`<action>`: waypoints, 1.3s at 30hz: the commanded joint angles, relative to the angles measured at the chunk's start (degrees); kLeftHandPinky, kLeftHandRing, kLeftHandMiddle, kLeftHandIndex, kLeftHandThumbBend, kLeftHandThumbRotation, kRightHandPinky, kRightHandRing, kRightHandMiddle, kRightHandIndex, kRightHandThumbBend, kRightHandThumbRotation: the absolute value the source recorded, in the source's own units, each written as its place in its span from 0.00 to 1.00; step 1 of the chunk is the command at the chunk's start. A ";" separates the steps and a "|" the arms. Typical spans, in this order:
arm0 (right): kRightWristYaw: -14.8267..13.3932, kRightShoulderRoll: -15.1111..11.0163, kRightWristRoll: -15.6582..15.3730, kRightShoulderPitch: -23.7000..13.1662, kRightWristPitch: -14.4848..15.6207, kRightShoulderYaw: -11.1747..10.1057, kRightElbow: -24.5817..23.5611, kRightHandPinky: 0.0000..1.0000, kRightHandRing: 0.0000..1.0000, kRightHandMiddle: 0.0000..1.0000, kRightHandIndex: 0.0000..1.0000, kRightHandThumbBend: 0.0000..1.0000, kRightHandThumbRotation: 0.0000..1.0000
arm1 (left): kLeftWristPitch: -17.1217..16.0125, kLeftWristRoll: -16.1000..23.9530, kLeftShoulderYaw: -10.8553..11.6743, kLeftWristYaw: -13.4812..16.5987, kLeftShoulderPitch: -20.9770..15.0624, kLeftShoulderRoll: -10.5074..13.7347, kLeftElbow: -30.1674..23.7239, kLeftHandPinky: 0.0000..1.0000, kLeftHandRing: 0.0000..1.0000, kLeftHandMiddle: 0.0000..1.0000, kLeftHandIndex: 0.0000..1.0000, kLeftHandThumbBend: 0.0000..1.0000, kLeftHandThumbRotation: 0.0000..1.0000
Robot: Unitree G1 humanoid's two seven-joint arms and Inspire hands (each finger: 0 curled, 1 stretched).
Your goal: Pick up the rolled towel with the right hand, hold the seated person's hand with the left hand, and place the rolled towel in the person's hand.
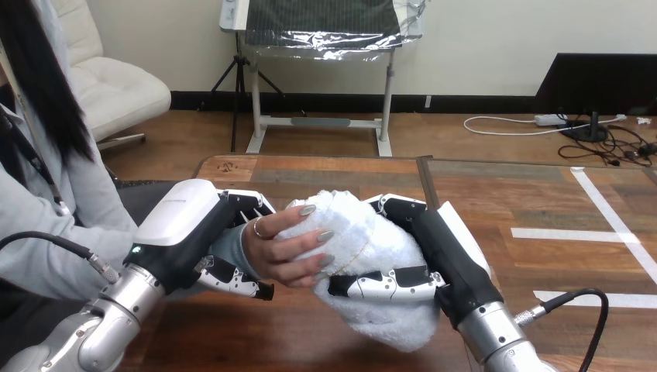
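A white rolled towel [364,256] sits above the table's middle, gripped by my right hand [422,252], whose thumb curls across its front and whose fingers wrap over its far side. The person's hand [287,248] comes in from the left and curls its fingers over the towel's left end. My left hand [205,229] is shut on the person's wrist: its fingers reach over the top and its thumb lies beneath.
The wooden table [325,170] stretches ahead, with white tape lines [569,232] on its right half. The person sits at the left edge, their grey sleeve [46,256] behind my left arm.
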 commanded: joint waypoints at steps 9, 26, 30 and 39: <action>0.96 -0.58 0.22 -5.73 0.82 0.23 -4.20 0.52 0.58 0.62 0.63 0.88 0.08 | -0.11 -1.16 1.59 1.05 -1.69 -0.38 -2.36 0.48 0.51 0.55 0.58 1.00 0.11; 2.84 -2.28 -0.96 -6.26 3.99 0.56 -4.98 0.90 0.90 0.89 0.92 0.99 0.47 | 0.45 -0.66 2.05 2.83 -0.92 -0.46 -4.08 0.67 0.70 0.73 0.75 1.00 0.15; 3.29 -2.82 -1.31 -6.43 4.84 0.79 -5.18 0.95 0.95 0.94 0.97 1.00 0.56 | 1.24 -0.14 1.89 3.47 -0.61 -0.33 -4.93 0.74 0.77 0.78 0.80 1.00 0.20; 4.92 -3.77 -1.14 -6.77 5.61 0.95 -5.10 1.00 1.00 0.99 1.00 1.00 0.70 | 2.02 0.23 1.50 4.18 -0.14 -0.16 -5.88 0.84 0.88 0.89 0.90 1.00 0.30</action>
